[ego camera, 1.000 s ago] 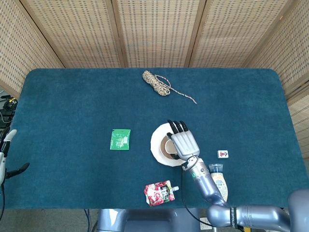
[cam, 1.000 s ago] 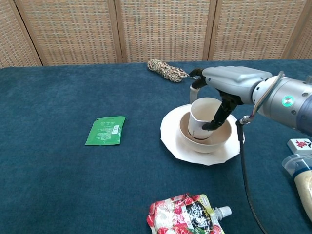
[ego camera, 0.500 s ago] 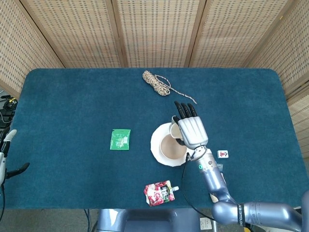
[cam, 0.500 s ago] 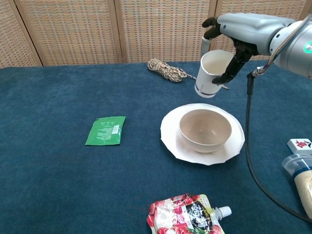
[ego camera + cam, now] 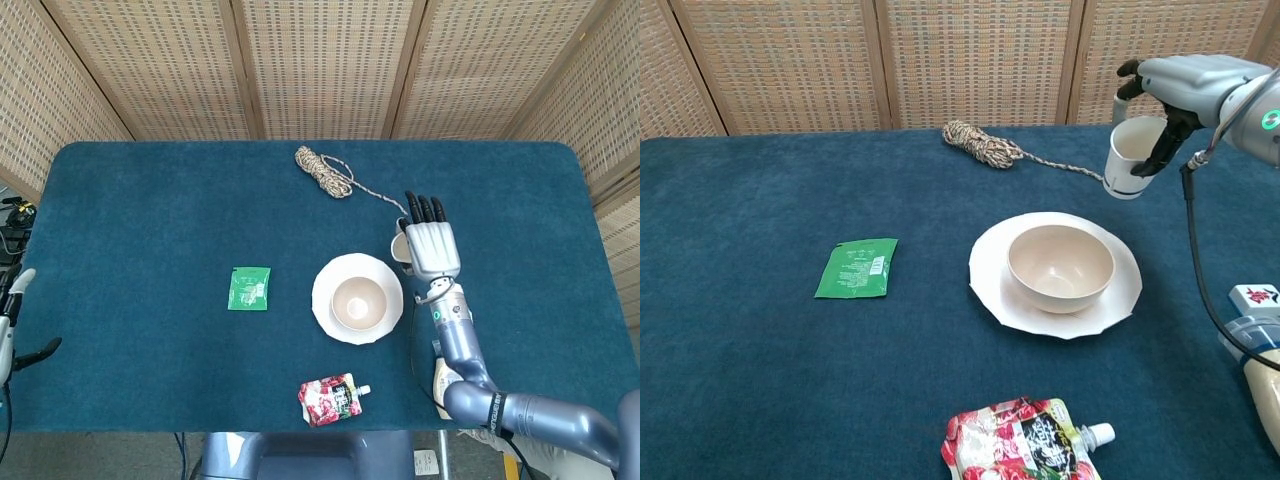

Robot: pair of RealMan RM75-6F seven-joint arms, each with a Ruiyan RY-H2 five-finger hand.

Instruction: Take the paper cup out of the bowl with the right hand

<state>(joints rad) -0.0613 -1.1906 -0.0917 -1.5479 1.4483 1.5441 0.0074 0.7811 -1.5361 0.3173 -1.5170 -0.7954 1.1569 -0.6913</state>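
My right hand (image 5: 1175,82) holds the white paper cup (image 5: 1129,157) in the air, up and to the right of the bowl; its fingers wrap the cup's upper part. From the head view the right hand (image 5: 430,248) covers most of the paper cup (image 5: 399,247), only an edge showing. The beige bowl (image 5: 1060,267) sits empty on a white plate (image 5: 990,285); the same bowl (image 5: 357,302) rests at the table's centre. My left hand (image 5: 12,320) hangs off the table's left edge, only partly seen.
A coiled rope (image 5: 985,145) lies behind the plate, its tail running toward the cup. A green packet (image 5: 856,268) lies to the left, a red pouch (image 5: 1025,443) at the front, a mahjong tile (image 5: 1255,297) and a bottle (image 5: 1255,365) at the right.
The right hand lifted the cup out of the bowl, then carried it right and away from the bowl. The bowl now stands empty.
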